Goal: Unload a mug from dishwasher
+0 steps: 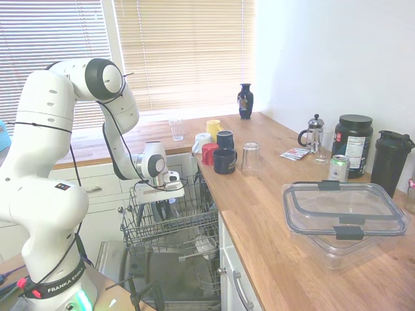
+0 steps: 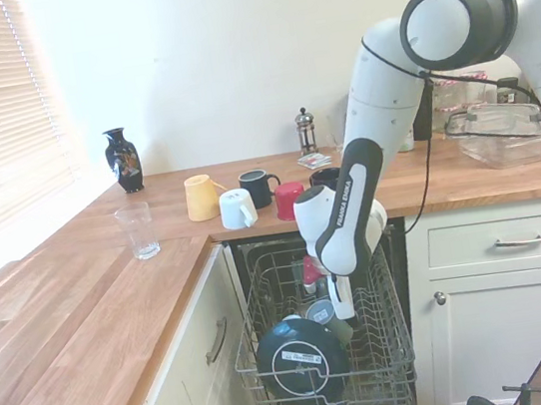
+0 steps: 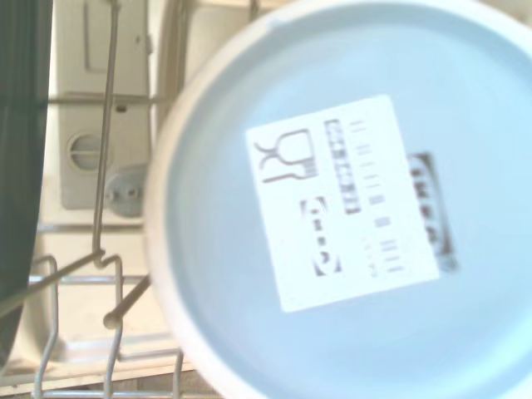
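One mug upturned, end effector directly above

Mug glazed ceramic, paper label; rack wire; worktop wood.

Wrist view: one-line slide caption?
Close-up of the upturned mug base with its white label, above the dishwasher rack wires.

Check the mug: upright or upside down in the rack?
Upside down. The wrist view shows the mug's flat base facing the camera, with a white label stuck on it, and the dishwasher's wire rack beside it.
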`<state>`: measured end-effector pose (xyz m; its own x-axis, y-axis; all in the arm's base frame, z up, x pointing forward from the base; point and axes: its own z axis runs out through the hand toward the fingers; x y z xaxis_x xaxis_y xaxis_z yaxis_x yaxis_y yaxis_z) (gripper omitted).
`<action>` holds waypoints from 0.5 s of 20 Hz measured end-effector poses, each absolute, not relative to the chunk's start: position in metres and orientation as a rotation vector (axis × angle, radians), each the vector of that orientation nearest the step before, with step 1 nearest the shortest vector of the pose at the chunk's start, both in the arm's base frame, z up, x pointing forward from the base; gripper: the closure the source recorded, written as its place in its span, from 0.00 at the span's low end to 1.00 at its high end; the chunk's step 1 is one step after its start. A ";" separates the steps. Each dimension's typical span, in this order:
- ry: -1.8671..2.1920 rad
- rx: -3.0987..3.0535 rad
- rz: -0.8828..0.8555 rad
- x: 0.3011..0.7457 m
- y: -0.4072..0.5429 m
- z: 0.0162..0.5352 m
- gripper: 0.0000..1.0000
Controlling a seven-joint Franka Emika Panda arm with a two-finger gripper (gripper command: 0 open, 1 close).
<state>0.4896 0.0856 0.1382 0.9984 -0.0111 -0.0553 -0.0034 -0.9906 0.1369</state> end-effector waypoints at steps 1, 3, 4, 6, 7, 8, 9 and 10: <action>-0.019 3.005 -0.082 0.491 0.085 0.145 1.00; -0.034 3.012 -0.073 0.492 0.085 0.157 1.00; -0.043 3.016 -0.071 0.492 0.085 0.162 1.00; -0.072 3.031 -0.054 0.495 0.084 0.175 1.00; -0.092 3.039 -0.039 0.498 0.083 0.181 1.00; -0.110 3.045 -0.031 0.500 0.081 0.186 1.00; -0.129 3.052 -0.027 0.501 0.080 0.191 1.00; -0.145 3.060 -0.025 0.502 0.081 0.195 1.00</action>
<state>0.5018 0.0807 0.1951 0.9954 -0.0949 -0.0128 -0.0936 -0.9925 0.0790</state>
